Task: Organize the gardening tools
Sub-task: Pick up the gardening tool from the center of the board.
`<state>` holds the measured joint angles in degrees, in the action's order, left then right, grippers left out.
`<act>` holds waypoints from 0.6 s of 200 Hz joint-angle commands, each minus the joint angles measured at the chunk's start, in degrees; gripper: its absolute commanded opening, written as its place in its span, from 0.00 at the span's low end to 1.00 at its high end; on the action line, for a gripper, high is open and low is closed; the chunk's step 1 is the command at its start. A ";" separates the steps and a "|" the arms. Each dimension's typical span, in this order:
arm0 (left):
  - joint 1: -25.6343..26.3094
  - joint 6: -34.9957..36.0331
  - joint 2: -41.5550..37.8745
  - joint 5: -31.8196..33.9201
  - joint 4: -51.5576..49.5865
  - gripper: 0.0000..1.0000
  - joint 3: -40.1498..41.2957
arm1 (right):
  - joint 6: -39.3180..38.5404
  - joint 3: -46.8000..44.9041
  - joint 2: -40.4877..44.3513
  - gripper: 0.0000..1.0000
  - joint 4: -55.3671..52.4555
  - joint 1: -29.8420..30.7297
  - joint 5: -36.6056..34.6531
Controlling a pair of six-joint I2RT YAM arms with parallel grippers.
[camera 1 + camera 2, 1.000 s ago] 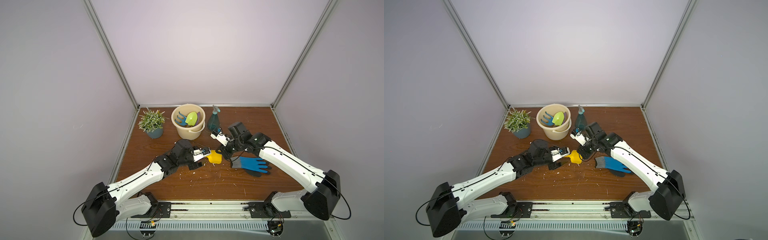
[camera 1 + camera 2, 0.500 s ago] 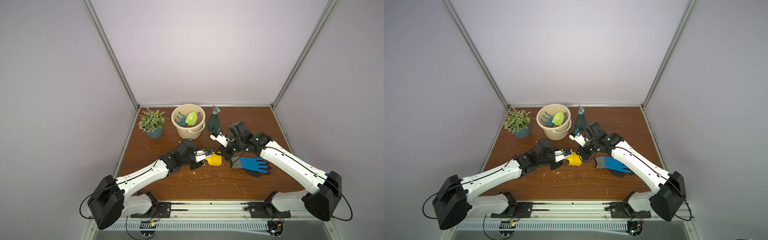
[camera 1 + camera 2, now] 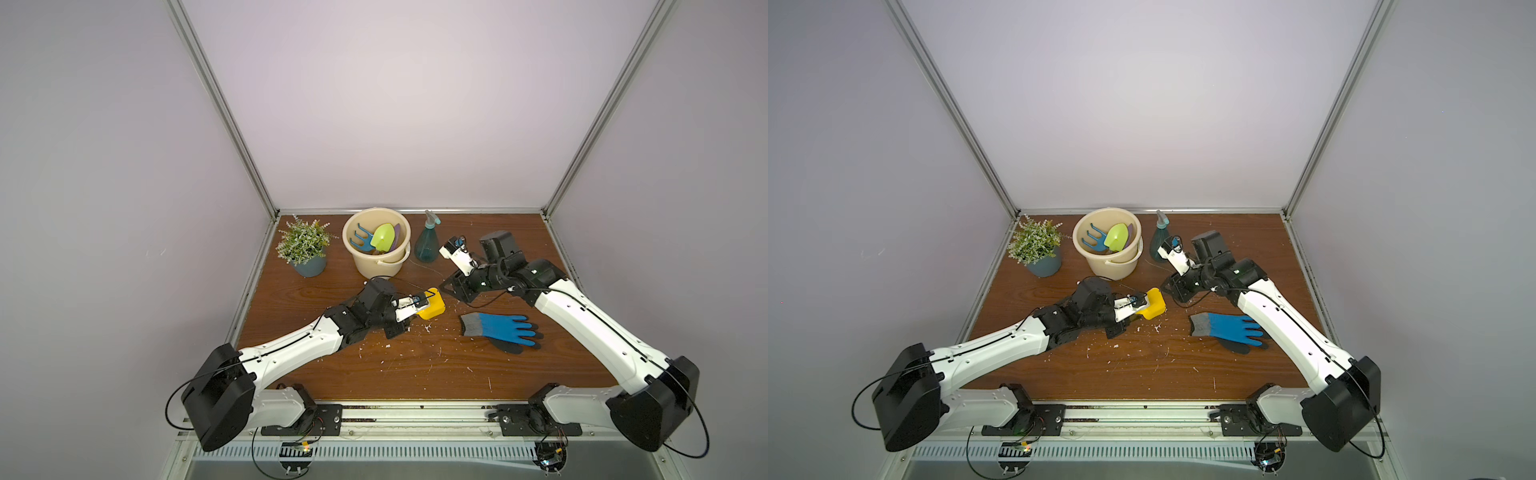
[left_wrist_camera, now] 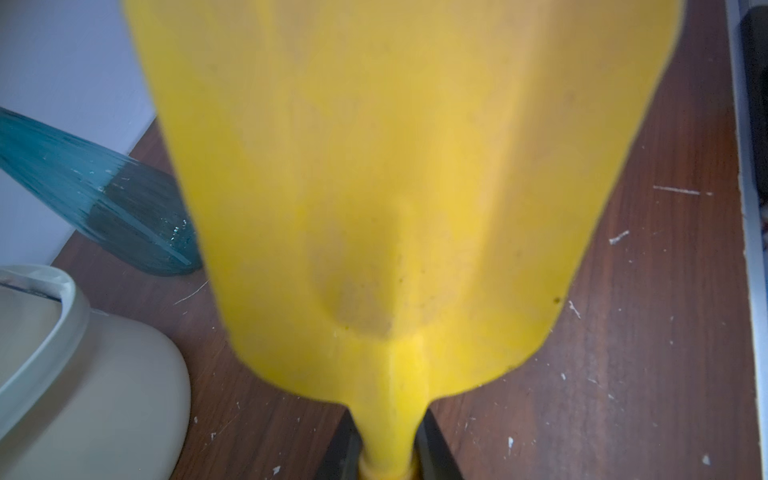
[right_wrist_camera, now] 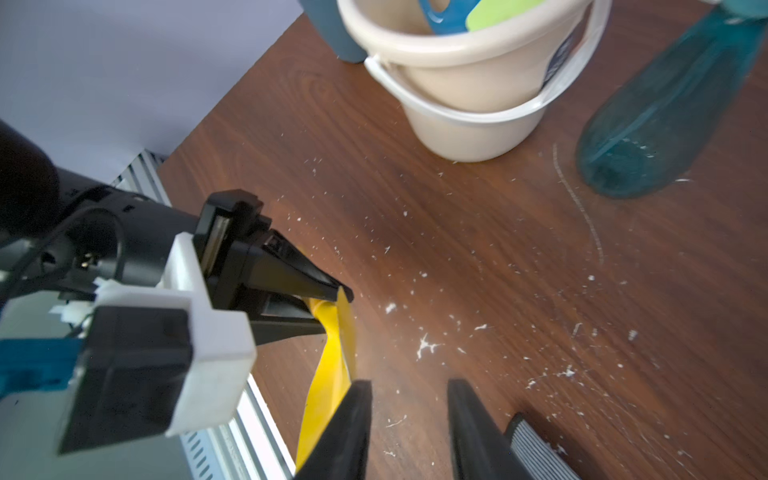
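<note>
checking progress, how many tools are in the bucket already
3: the blue fork, the lime-green trowel beside it, and a purple trowel peeking out behind the green one, all inside the bucket. More may be hidden below the rim.

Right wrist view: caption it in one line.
Left gripper clamps the yellow scoop by its neck; right gripper open beside it, bucket and spray bottle beyond.

L arm (image 3: 291, 353): stretched low twd table centre, wrist approx. level; L gripper (image 3: 424, 299) jaws pinched on neck of yellow scoop (image 3: 434, 309). R arm (image 3: 582, 320): reaching in from opp. side, wrist angled down. R gripper (image 5: 409, 386): jaws parted, holding nothing, tips near L gripper's.
</note>
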<state>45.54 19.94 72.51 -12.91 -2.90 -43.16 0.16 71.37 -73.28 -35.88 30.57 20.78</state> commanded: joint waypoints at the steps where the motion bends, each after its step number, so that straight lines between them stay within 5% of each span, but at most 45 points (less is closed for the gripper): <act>1: -0.41 -7.54 -2.34 4.45 5.55 0.02 -1.37 | 3.83 -0.51 5.51 0.40 6.12 -2.57 -2.21; 32: -1.65 -14.06 -2.77 10.50 8.42 0.00 -6.23 | 6.63 -5.52 11.02 0.44 13.98 -4.42 -6.51; 63: -6.66 -22.56 1.45 17.36 6.20 0.02 -16.11 | 11.81 -13.24 13.89 0.45 24.06 -4.39 -2.93; 120: -11.45 -27.99 12.47 27.21 6.76 0.01 -31.83 | 18.39 -23.34 16.65 0.44 37.32 -2.95 -1.15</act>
<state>36.77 -3.14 80.79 9.08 2.61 -70.00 14.87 48.75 -58.83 -8.12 26.59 18.31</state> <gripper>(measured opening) 0.221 0.444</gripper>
